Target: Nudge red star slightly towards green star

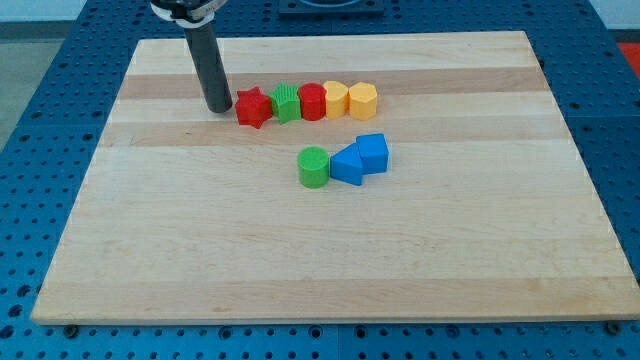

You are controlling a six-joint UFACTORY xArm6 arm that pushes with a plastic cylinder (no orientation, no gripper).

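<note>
The red star (253, 107) lies at the left end of a row of blocks near the view's top. The green star (286, 103) sits right beside it on the right, touching it. My tip (219, 107) rests on the board just left of the red star, very close to or touching its left side. The dark rod rises from it to the view's top.
The row continues rightward with a red cylinder (312, 101), a yellow block (336, 99) and a yellow hexagonal block (362, 101). Below it are a green cylinder (314, 166), a blue triangular block (347, 164) and a blue cube (372, 153). The wooden board (150, 250) lies on a blue perforated table.
</note>
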